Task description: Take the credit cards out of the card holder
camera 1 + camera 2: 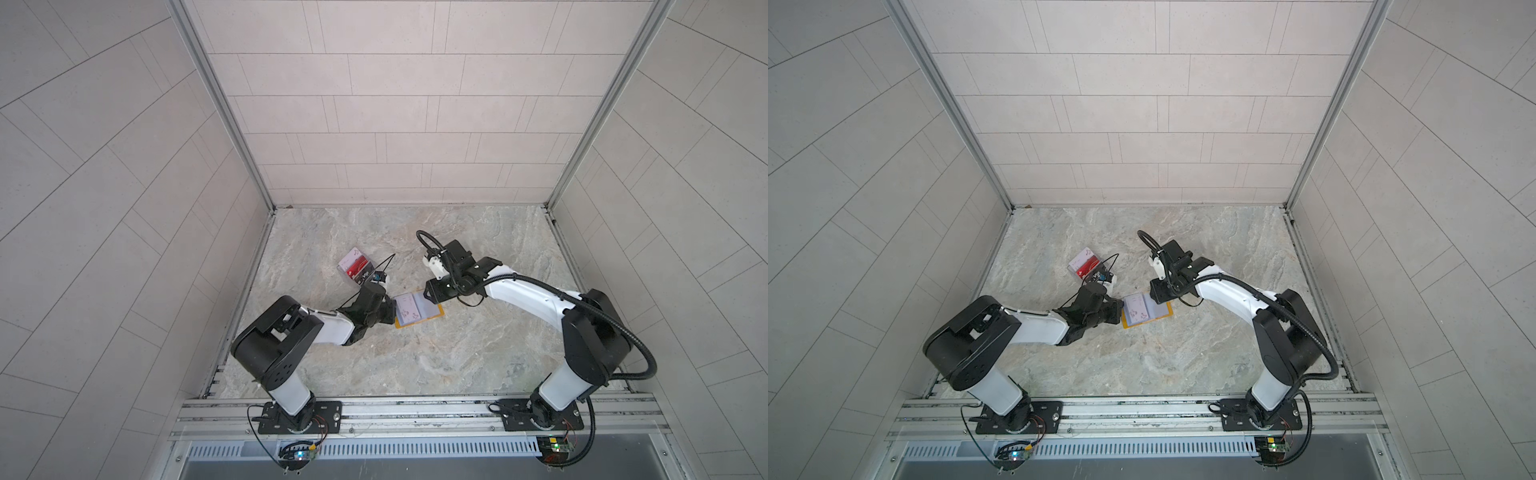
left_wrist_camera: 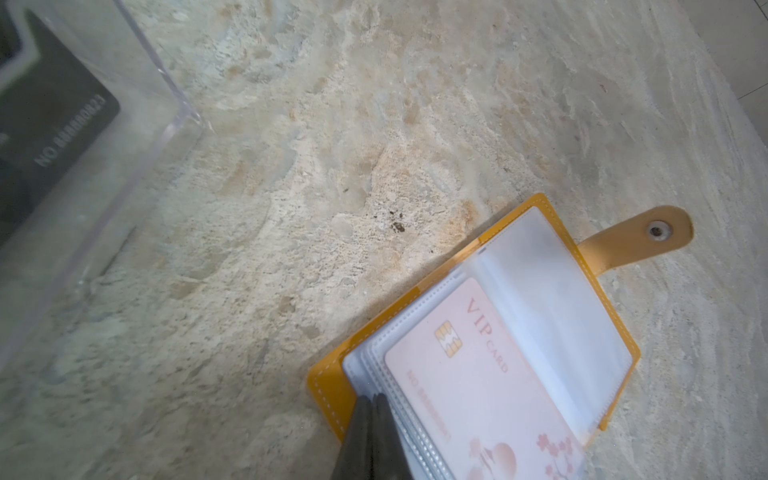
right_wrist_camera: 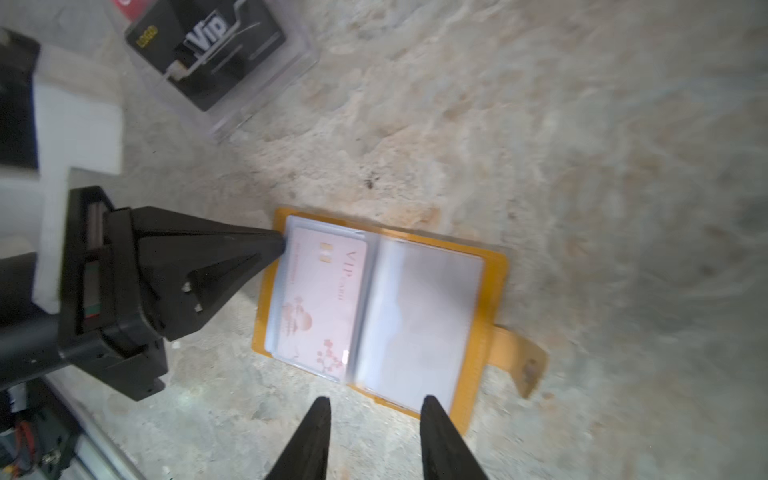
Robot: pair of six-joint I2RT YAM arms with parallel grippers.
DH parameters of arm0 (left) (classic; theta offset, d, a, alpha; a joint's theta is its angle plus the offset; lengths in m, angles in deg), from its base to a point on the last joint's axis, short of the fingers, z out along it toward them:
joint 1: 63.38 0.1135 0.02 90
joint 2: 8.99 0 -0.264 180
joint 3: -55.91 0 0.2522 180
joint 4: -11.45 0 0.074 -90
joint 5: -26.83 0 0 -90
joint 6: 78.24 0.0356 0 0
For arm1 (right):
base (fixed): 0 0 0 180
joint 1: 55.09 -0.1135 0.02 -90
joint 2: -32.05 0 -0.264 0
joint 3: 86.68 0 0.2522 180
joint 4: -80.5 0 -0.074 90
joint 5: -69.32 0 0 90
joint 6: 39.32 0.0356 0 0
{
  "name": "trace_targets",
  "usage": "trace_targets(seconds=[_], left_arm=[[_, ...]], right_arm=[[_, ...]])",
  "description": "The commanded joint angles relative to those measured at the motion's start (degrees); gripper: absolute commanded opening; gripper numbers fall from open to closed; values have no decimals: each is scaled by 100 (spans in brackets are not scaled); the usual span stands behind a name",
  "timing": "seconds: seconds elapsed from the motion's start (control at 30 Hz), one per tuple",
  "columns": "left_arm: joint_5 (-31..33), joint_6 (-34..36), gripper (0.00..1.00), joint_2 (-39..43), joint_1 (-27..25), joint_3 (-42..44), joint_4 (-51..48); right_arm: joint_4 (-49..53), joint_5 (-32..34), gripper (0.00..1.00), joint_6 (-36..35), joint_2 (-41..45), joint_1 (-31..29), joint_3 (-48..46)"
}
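The yellow card holder [image 1: 430, 309] [image 3: 494, 270] lies open and flat on the counter [image 1: 415, 374], in the middle between the two arms. Its snap tab [image 3: 523, 361] sticks out on the side away from the left arm. A pink card [image 3: 320, 303] [image 2: 469, 395] with "VIP" on it sits inside a clear sleeve [image 2: 552, 291], on the page next to the left arm. The other page shows only clear plastic.

The left claw [image 3: 282, 245] [image 2: 372, 409] is clenched tight. Its tips are pressed together and touch a corner of the card holder, right at the edge of the sleeves. I cannot tell if it pinches a sleeve or just pushes down.

The right claw [image 3: 377, 401] is released, with its two fingers apart and nothing between them. It hangs by the edge of the card holder, near the middle fold.

A clear box [image 1: 347, 276] [image 3: 257, 112] sits on the counter near the left claw, farther back. Inside it lie a red card [image 1: 358, 263], a black card [image 3: 208, 50] with "VIP" and a whitish card [image 1: 352, 254].
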Motion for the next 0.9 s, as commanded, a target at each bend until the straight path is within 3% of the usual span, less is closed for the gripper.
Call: trace_targets(seconds=[0.0, 0.17, 0.47, 0.87], left_arm=[[-153, 131, 0, -198, -34, -70, -559], [-185, 235, 0, -186, -31, -182, -763], [-250, 307, 0, -273, -33, -341, -889], [-266, 378, 0, -379, -34, -580, -1143]], right_arm=[[-171, -1090, 36, 16, -388, 32, 44], [-657, -1545, 36, 298, -768, 163, -58], [-710, -1230, 35, 389, -1029, 254, -171], [-1130, -1529, 34, 626, -1223, 372, -348]])
